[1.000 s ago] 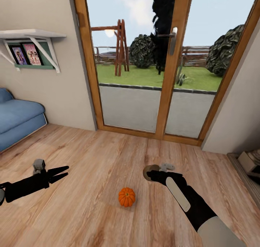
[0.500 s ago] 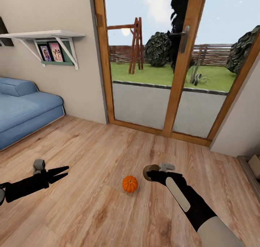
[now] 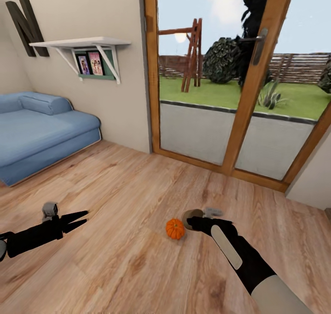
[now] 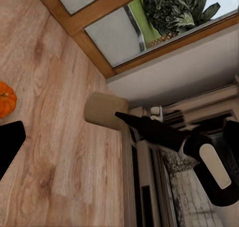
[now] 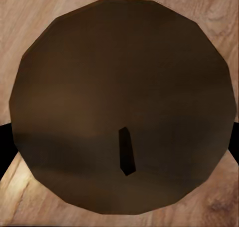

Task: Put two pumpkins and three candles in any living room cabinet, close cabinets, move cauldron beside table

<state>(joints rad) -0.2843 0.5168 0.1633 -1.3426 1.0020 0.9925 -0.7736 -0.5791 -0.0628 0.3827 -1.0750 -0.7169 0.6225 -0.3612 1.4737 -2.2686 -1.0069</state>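
Candle: a squat brown candle [image 3: 192,218] is pinched in the right hand [image 3: 196,221], held above the floor; its round face with a dark wick looms close to the right wrist camera [image 5: 122,107].
Pumpkin: one orange pumpkin [image 3: 175,229] sits on the wooden floor [image 3: 124,185], just beside the candle.
Left hand: the left hand [image 3: 73,220] hovers empty, fingers slightly spread.
Open room: bare floor stretches to the blue sofa [image 3: 41,130] and the glass doors [image 3: 239,89].

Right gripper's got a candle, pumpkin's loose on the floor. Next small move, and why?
Probably keep turning left with the candle held. The left gripper is open and holds nothing, while the right gripper is shut on the candle. The pumpkin lies on the wood floor just beside the candle, untouched. No cabinet is in view yet.
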